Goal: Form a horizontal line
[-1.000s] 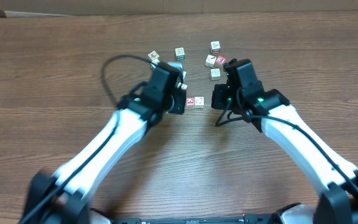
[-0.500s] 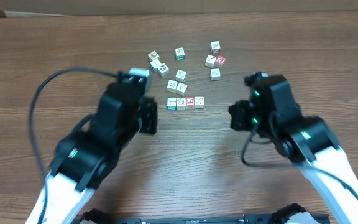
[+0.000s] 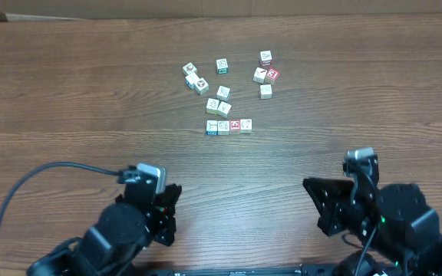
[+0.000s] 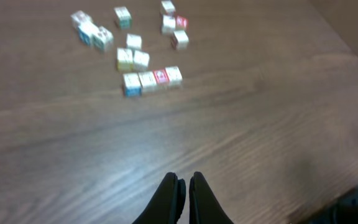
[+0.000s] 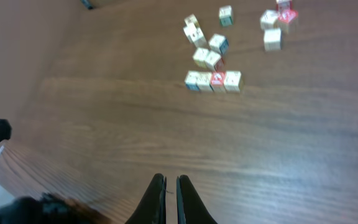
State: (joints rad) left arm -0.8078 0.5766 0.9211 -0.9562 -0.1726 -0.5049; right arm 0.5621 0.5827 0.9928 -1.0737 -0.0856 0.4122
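**Both tools closed and empty; row lies well clear**

Left wrist: I see the left tool [image 4: 183,185] shut, fingers together, gripping nothing, over bare bench [image 4: 278,124]. The horizontal line [image 4: 152,79] lies well ahead, slightly left.

Right wrist: the right tool [image 5: 170,185] is likewise closed and empty. The line sits well ahead, slightly right.

Overhead: four cubes edge to edge, loose cubes [image 3: 223,92] just beyond.
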